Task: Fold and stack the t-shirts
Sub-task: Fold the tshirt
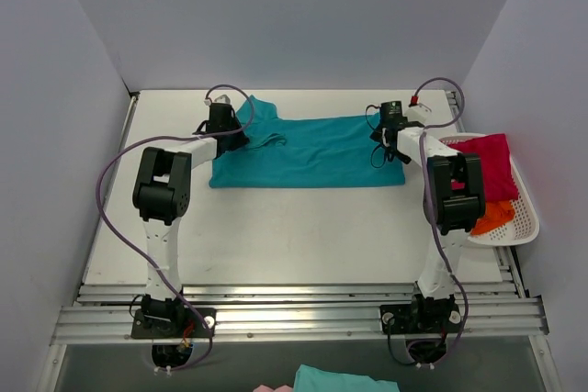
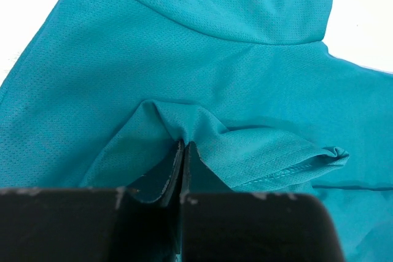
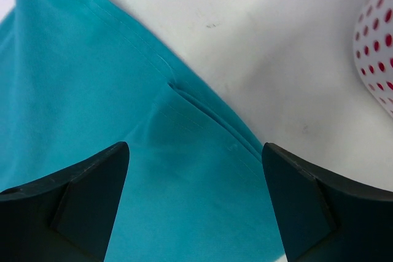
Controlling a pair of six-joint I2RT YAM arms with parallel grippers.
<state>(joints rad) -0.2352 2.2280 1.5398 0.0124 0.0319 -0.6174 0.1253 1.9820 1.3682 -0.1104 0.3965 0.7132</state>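
Note:
The teal-blue t-shirt [image 1: 308, 151] lies partly folded across the far middle of the table. My left gripper [image 1: 223, 131] is at its left end, shut on a pinch of the teal cloth [image 2: 202, 128]; a hemmed fold [image 2: 288, 164] bunches beside the fingers. My right gripper [image 1: 390, 131] is over the shirt's right end, jaws wide open above the hemmed edge [image 3: 202, 145], holding nothing. The crimson-pink t-shirt [image 1: 489, 164] and the orange t-shirt [image 1: 494, 217] lie in the basket at the right.
The white slatted basket [image 1: 524, 213] stands at the table's right edge; its holed wall shows in the right wrist view [image 3: 376, 53]. Another teal cloth [image 1: 344, 379] lies below the near rail. Grey walls close in on three sides.

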